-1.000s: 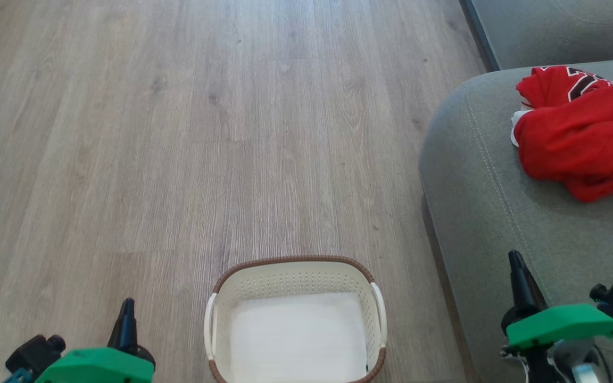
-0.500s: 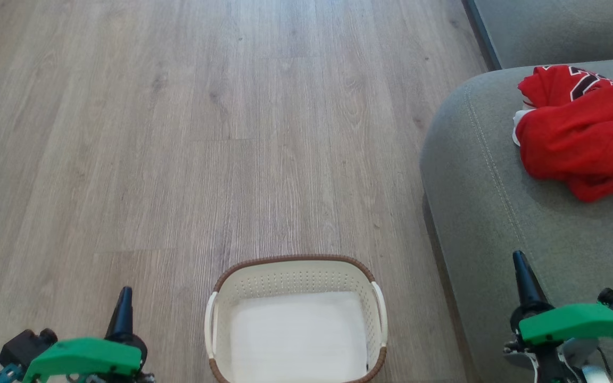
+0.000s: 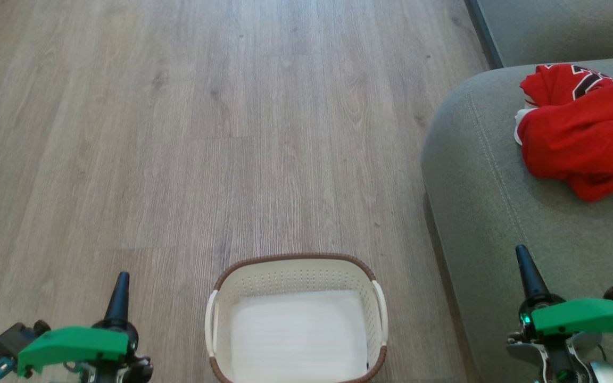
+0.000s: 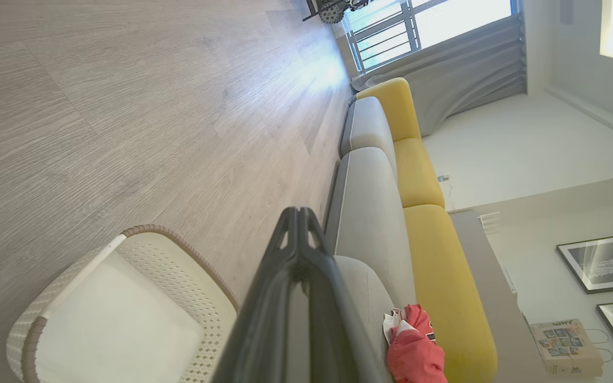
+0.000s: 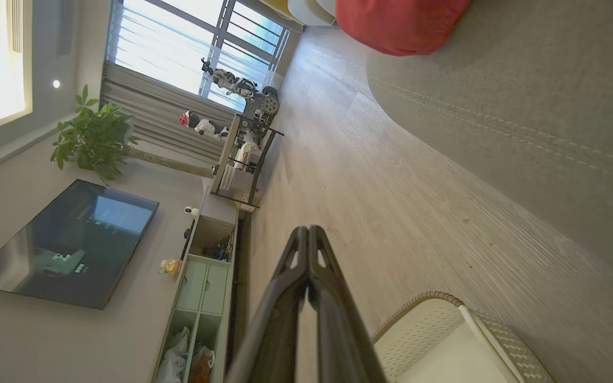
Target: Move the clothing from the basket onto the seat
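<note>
The red clothing (image 3: 583,127) lies bunched on the grey-green seat (image 3: 487,191) at the right; it also shows in the left wrist view (image 4: 415,348) and the right wrist view (image 5: 397,21). The white basket (image 3: 296,268) with its brown rim stands on the floor at bottom centre, with nothing inside it but its white bottom. My left gripper (image 3: 120,290) is shut and holds nothing, low at the left of the basket. My right gripper (image 3: 524,266) is shut and holds nothing, over the seat's front part. Both fingertip pairs are pressed together in the wrist views (image 4: 297,213) (image 5: 309,230).
Wooden floor (image 3: 205,133) spreads ahead and to the left. The sofa continues with another grey cushion (image 3: 562,26) and yellow back cushions (image 4: 434,250). A TV, a cabinet and a plant stand along the far wall in the right wrist view.
Both grippers have drifted slightly outward and higher in the head view, the left to the left, the right to the right. Clothing and basket stay put.
</note>
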Motion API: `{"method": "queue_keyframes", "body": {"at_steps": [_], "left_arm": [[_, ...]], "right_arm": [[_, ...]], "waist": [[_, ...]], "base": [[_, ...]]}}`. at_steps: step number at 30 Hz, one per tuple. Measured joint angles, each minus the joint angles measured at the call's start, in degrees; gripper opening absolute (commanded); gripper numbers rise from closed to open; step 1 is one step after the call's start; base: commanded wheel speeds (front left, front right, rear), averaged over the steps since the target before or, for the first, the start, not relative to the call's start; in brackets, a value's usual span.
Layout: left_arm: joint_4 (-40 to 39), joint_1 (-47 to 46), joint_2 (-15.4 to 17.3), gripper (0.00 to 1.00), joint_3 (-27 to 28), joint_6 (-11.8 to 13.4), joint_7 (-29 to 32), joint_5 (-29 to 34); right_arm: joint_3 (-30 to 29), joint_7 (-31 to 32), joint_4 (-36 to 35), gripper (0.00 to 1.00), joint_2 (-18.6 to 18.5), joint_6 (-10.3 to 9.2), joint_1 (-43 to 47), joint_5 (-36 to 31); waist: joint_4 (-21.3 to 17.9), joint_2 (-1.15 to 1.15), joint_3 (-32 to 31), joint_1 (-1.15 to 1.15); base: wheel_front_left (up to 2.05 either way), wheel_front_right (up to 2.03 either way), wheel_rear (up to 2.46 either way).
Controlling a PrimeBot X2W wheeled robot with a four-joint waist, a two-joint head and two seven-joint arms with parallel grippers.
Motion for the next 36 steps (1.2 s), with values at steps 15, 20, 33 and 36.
{"method": "queue_keyframes", "body": {"at_steps": [15, 20, 33, 36], "left_arm": [[0.32, -1.72, -0.87, 0.00, 1.83, -1.97, 2.44, -7.88], [0.35, -2.60, -1.04, 0.00, 2.67, -2.77, 3.03, -10.66], [0.70, -4.20, -1.44, 0.00, 4.13, -4.74, 5.28, -17.98], [0.82, -4.56, -1.59, 0.00, 4.93, -5.10, 5.67, -19.62]], "right_arm": [[-1.29, 2.21, -0.01, 0.00, 0.00, 0.00, -1.04, 9.03], [-1.56, 3.03, -0.01, 0.00, 0.00, 0.00, -1.04, 12.23], [-2.67, 5.00, -0.01, 0.00, 0.01, 0.00, -1.31, 20.68], [-3.04, 5.54, -0.01, 0.00, 0.01, 0.00, -1.97, 22.51]], "waist": [[0.16, 0.00, 0.22, 0.00], [0.22, 0.00, 0.30, 0.00], [0.38, 0.00, 0.51, 0.00], [0.41, 0.00, 0.56, 0.00]], "base": [[0.00, 0.00, 0.00], [0.00, 0.00, 0.00], [0.00, 0.00, 0.00], [0.00, 0.00, 0.00]]}}
